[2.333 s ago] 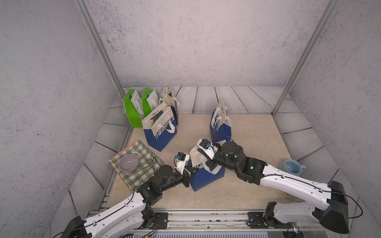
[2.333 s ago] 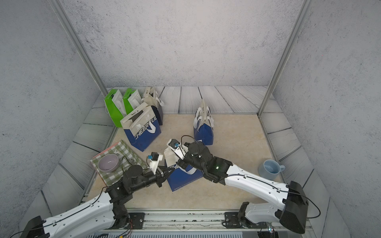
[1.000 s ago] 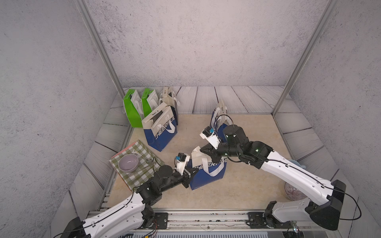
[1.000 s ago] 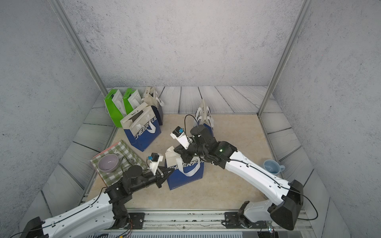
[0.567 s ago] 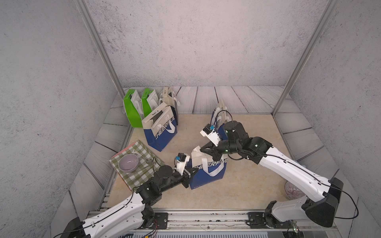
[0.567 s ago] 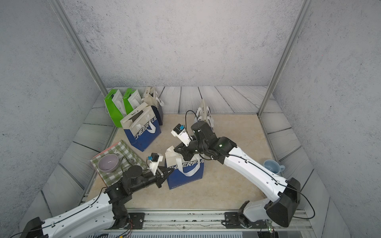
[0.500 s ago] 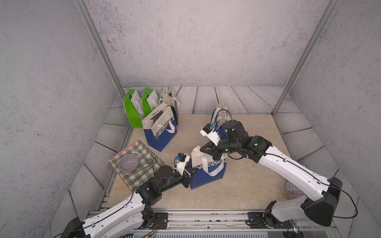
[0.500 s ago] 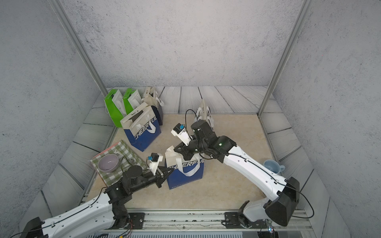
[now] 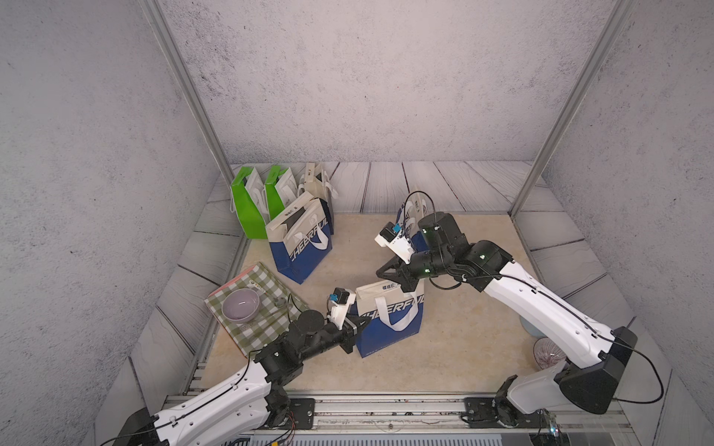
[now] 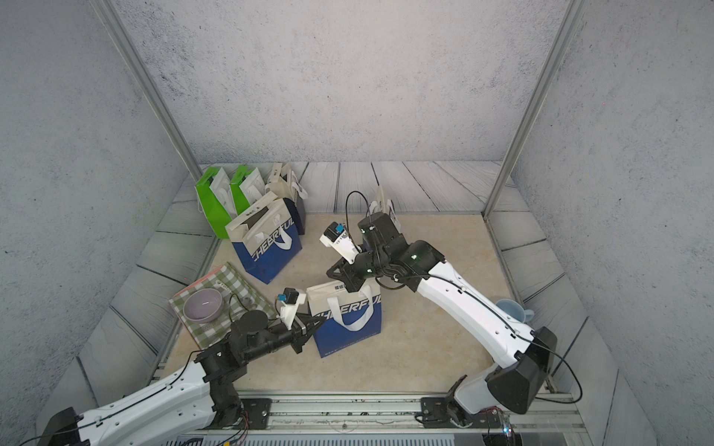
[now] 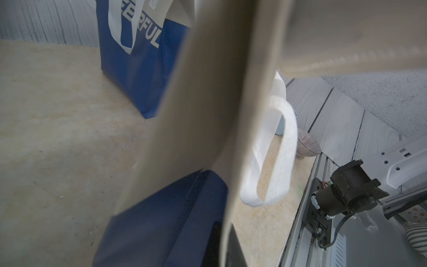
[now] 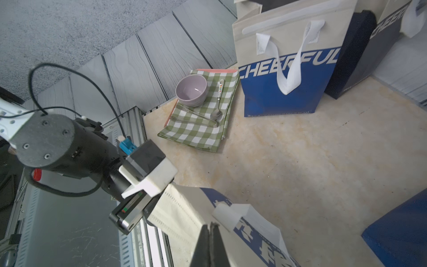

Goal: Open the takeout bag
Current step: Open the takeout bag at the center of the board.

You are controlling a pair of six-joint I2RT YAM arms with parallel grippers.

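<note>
Though top views obscure contact, right-wrist view shows both jaws pinched, but not gripping takeout bag (image 12: 184, 208)

the beige tabletop (image 9: 463, 336) carries a blue-and-cream bag (image 9: 390, 324) standing near its front and a second bag (image 9: 303, 251) of the same kind farther back. a green checked cloth (image 9: 266, 328) lies at its left edge, and a pale blue cup (image 10: 515, 311) stands at its right.

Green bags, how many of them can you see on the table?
2. The outer green bag stands in the far left corner; the inner green bag stands right beside it. Others could be hidden behind them.
</note>
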